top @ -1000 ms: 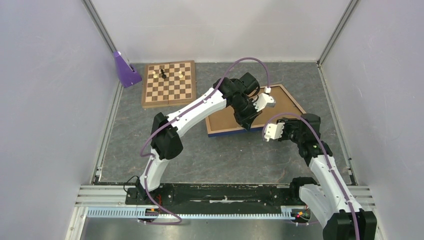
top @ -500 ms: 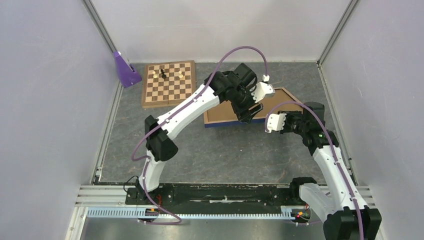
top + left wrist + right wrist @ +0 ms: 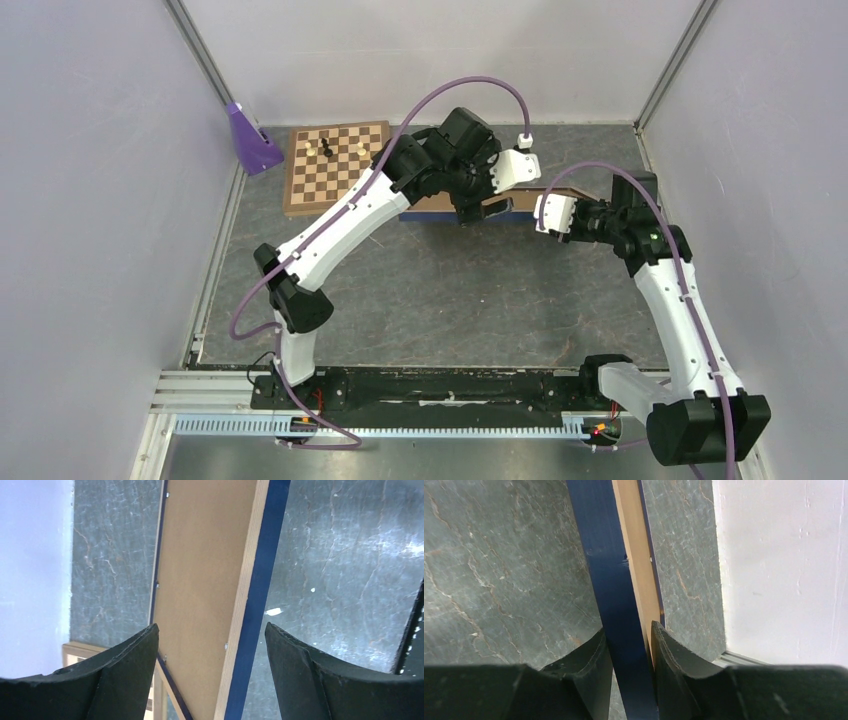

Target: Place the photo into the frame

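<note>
Grey marbled tabletop (image 3: 450,300): thin rectangular wood-backed, blue-faced frame (image 3: 432,206) tilted steeply up, right of wooden chessboard (image 3: 335,165). right gripper (image 3: 629,630) pinches its rim; left gripper (image 3: 212,630) spread wide. Single pinch may slip, toppling it. No photo in view.

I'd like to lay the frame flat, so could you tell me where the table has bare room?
The widest bare patch of table lies between the tilted frame and the arm bases. A narrower strip runs along the left wall, nearer than the chessboard. The far side is crowded: chessboard, frame, left claw, right claw.
</note>
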Available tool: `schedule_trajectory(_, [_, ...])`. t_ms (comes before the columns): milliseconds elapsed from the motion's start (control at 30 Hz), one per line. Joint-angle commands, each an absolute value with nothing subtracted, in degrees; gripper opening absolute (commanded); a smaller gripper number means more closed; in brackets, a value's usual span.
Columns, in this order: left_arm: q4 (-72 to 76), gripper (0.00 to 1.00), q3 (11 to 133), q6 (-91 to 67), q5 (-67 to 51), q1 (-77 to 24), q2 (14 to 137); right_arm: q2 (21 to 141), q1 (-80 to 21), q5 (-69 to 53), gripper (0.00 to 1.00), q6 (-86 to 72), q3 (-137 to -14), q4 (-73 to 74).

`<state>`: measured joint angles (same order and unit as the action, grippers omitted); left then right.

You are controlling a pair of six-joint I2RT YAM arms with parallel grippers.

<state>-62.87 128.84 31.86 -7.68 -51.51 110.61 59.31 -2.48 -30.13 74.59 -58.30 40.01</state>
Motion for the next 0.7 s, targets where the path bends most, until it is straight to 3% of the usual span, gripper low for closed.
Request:
schedule_trajectory(0, [-61.31,0.84,129.2,39.22,-5.2,-51.95,109.81,60.02,-2.46,-35.18,0.07,66.97,-64.96,43.07])
schedule_trajectory(433, [-55.98,0.83,125.42,44.63,-1.49,-51.77,111.27,61.26,-2.47,-36.52,0.02,64.44,-70.52,45.82])
schedule_trajectory(667, [-53.96,0.78,125.69,47.14,-1.81,-49.87,113.98,61.09,-2.41,-36.47,0.01,63.95,-71.63,46.45])
